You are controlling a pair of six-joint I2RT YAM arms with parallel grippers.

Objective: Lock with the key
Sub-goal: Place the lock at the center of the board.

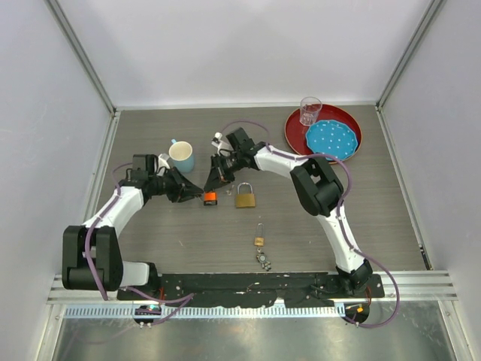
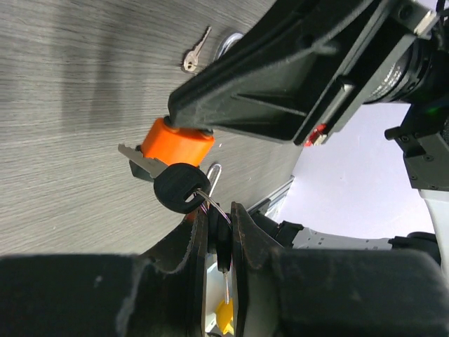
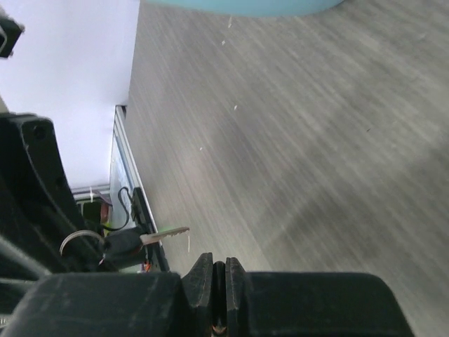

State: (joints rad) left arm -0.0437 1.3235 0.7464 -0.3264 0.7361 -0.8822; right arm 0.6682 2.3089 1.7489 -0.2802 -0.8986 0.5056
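The key bunch hangs between both grippers, just left of the big brass padlock (image 1: 245, 198). An orange padlock (image 1: 210, 197) shows in the left wrist view (image 2: 177, 143), with a black key head (image 2: 181, 187) and a silver blade below it. My left gripper (image 1: 195, 193) is shut on a black part of the bunch at its wire ring (image 2: 221, 235). My right gripper (image 1: 213, 186) comes down from above and is shut on the orange padlock's shackle. In the right wrist view the jaws (image 3: 219, 270) stand nearly together, with the blade (image 3: 165, 232) to their left.
A teal mug (image 1: 181, 156) stands behind the grippers. A red tray (image 1: 294, 137) with a blue plate (image 1: 331, 139) and a glass (image 1: 310, 110) is at the back right. A tiny brass padlock (image 1: 258, 241) with a silver keychain (image 1: 264, 260) lies nearer. A loose small key (image 2: 195, 56) lies by the padlock.
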